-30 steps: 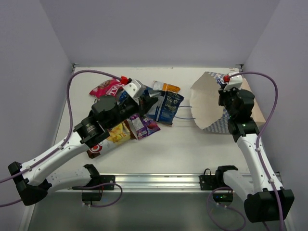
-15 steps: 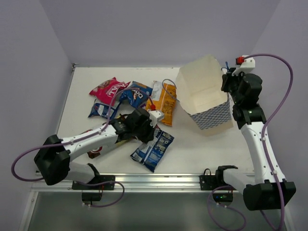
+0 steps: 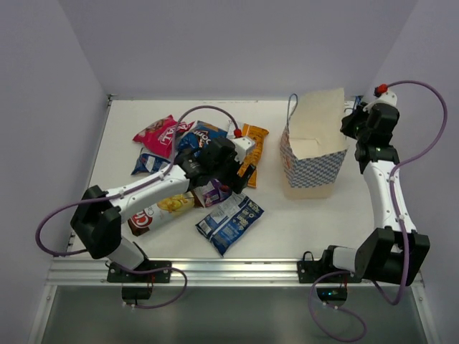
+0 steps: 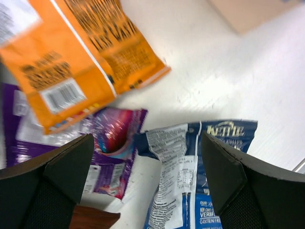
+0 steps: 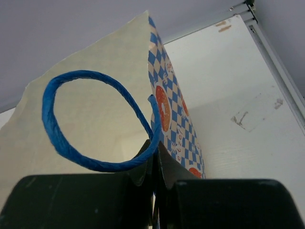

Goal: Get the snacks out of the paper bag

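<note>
We look down on the whole desk (image 3: 301, 222) from high above its near edge, while our left wrist view hangs close over the orange packet (image 4: 81, 57) and our right wrist view sits tight against the paper bag (image 5: 95, 109), both also visible from above.

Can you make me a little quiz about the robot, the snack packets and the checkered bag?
1. True or false: the right gripper is shut on the rim of the paper bag.
2. Which one lies nearest the front edge of the table? A orange packet, B dark blue packet, C pink packet.
3. Fill in: the jaws of the left gripper are ____ and hold nothing.
Key: 1 true; 2 B; 3 open.
</note>
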You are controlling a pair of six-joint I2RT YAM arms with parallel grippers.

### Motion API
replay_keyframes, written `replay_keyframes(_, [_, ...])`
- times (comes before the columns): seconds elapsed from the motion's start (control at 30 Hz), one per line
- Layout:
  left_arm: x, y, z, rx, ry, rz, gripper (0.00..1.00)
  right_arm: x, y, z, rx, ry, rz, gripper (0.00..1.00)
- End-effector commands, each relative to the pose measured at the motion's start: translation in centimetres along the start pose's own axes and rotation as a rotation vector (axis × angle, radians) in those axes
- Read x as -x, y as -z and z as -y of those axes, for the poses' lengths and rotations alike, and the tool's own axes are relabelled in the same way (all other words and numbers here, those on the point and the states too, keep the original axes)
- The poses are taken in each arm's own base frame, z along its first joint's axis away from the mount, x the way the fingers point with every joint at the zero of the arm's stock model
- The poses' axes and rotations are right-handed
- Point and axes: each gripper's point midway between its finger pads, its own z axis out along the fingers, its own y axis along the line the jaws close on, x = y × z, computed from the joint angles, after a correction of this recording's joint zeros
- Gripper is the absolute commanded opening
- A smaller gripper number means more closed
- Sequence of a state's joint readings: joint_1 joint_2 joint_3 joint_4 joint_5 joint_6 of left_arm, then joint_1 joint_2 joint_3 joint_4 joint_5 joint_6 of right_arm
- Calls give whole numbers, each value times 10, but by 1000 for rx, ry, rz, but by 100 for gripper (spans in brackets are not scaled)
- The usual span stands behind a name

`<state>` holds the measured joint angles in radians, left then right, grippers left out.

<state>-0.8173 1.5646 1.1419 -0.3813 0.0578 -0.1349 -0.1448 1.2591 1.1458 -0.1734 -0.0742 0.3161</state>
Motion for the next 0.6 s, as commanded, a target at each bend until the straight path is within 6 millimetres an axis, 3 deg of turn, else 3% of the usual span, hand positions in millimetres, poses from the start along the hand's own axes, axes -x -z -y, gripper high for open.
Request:
replay_keyframes(0.0, [68, 47, -15, 108, 1, 193, 100, 2, -8, 9, 19, -78, 19, 0])
replay_keyframes(0.1, [96, 79, -38, 245, 48, 297, 100, -2, -10, 18, 3, -79, 12, 0])
replay_keyframes(0.2, [110, 106, -60, 339, 103, 370, 100, 0, -8, 17, 6, -58, 16, 14])
replay_keyframes(0.23, [114, 118, -70, 387, 125, 393, 100, 0, -6, 18, -1, -52, 17, 32])
replay_keyframes(0.3, [115, 132, -89, 449, 159, 414, 100, 11, 4, 16, -2, -25, 43, 49])
replay_keyframes(0.33, [117, 143, -94, 464, 172, 437, 100, 16, 8, 16, -9, -8, 48, 65])
replay_keyframes(0.47, [120, 178, -118, 551, 199, 494, 100, 46, 37, 10, -20, 39, 119, 85])
replay_keyframes(0.5, [124, 189, -122, 578, 205, 514, 100, 57, 50, 6, -18, 50, 148, 99])
replay_keyframes(0.57, [125, 209, -127, 617, 205, 536, 100, 74, 68, 1, -18, 74, 189, 99])
